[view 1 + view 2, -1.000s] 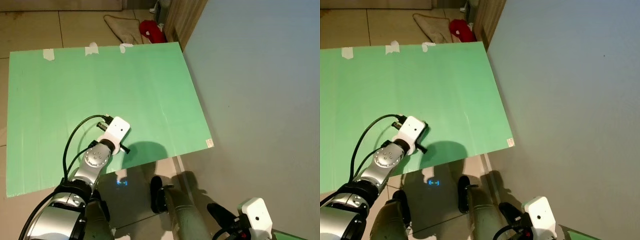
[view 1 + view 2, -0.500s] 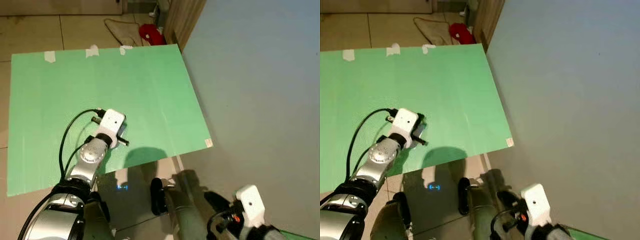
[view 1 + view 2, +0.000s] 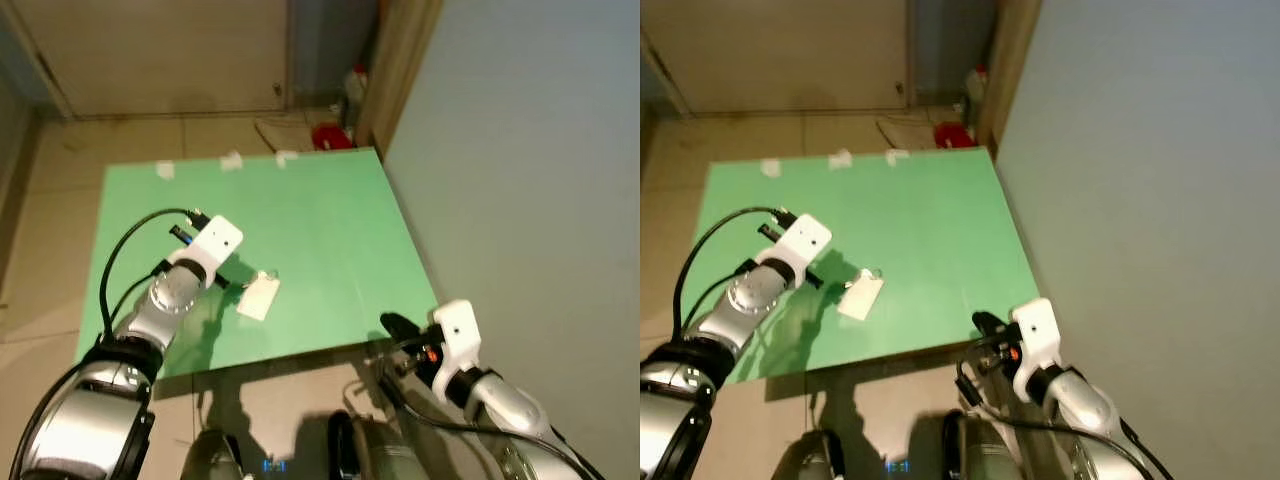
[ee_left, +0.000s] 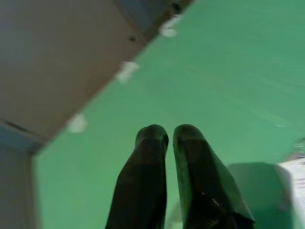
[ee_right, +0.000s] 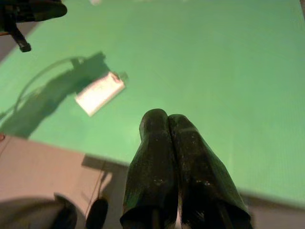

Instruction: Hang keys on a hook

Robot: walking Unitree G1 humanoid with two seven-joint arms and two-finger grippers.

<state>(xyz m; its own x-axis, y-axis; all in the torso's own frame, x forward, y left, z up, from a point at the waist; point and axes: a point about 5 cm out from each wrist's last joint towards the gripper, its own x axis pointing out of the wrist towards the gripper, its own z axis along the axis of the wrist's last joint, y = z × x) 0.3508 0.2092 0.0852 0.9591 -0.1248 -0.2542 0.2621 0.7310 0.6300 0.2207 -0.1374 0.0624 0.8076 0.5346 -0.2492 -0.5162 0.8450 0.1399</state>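
A white key tag with a small ring [image 3: 258, 297] lies flat on the green table top. My left gripper [image 4: 169, 135] hovers low over the table just left of the tag, its fingers shut with nothing between them; the tag's edge [image 4: 298, 171] shows beside it. Over the table's near edge my right gripper [image 5: 166, 118] points toward the tag [image 5: 100, 93] from some way off, shut and empty.
A grey wall [image 3: 530, 150] rises along the table's right side. Beyond the table's far right corner lie a beige cloth and a red object [image 3: 328, 136]. Tape strips [image 3: 232, 160] hold the far edge. Tiled floor surrounds the table, with a door [image 3: 160, 50] behind.
The camera has tipped up and shows more of the room. My right arm has moved forward to the table's near edge. The white tag now lies in view beside the left gripper.
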